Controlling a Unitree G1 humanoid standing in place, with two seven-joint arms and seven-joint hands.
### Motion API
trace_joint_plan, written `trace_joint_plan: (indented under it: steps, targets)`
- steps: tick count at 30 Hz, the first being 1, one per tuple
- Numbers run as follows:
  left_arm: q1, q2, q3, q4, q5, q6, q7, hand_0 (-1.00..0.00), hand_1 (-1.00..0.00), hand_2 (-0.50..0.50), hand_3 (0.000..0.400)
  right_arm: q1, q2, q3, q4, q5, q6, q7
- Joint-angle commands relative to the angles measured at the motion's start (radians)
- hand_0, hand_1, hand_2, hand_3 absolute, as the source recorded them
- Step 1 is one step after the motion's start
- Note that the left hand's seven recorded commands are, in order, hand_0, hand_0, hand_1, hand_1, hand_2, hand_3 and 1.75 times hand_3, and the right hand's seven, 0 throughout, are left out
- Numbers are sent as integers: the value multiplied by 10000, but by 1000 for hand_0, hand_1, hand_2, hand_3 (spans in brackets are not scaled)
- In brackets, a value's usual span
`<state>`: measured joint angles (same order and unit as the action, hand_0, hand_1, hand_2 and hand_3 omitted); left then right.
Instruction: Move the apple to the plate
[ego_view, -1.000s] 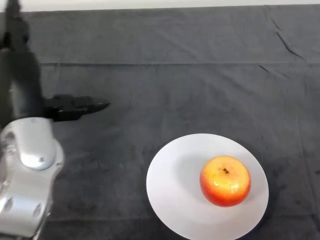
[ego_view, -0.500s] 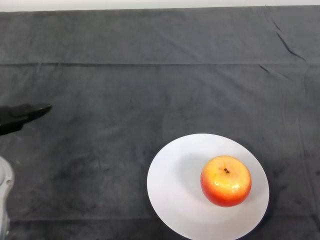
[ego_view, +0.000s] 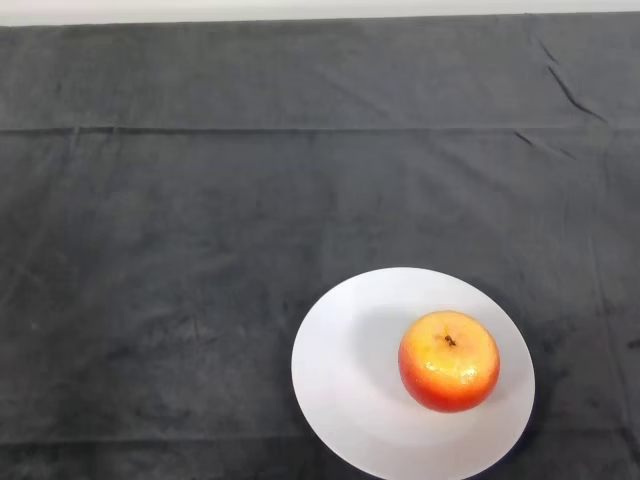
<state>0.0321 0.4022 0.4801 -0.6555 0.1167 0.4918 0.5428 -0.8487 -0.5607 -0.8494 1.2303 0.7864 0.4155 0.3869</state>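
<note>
A red and yellow apple (ego_view: 449, 361) sits upright on a white plate (ego_view: 345, 375), right of the plate's middle, stem end up. The plate lies on the dark cloth at the lower right of the head view, its front rim cut off by the bottom edge.
The dark cloth (ego_view: 200, 200) covers the whole table, with a few creases at the far right (ego_view: 565, 95). The table's far edge runs along the top of the view.
The left arm and hand have drawn back to the left and out of the view. The apple and plate have not moved.
</note>
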Motion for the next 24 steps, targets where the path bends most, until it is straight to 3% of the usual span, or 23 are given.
trace_joint_plan:
  steps: [1,14,24]
  targets:
    - [390,42,510,-530,-145,-238,6,0,0,0,0,236,-76,-110,-229,285,16,-31]
    - [1000,-109,2033,-1050,-605,-322,107,0,0,0,0,226,-89,-115,-202,289,18,-24]
    - [948,-235,1801,-844,-390,-457,614,0,0,0,0,219,-96,-118,-185,290,18,-18]
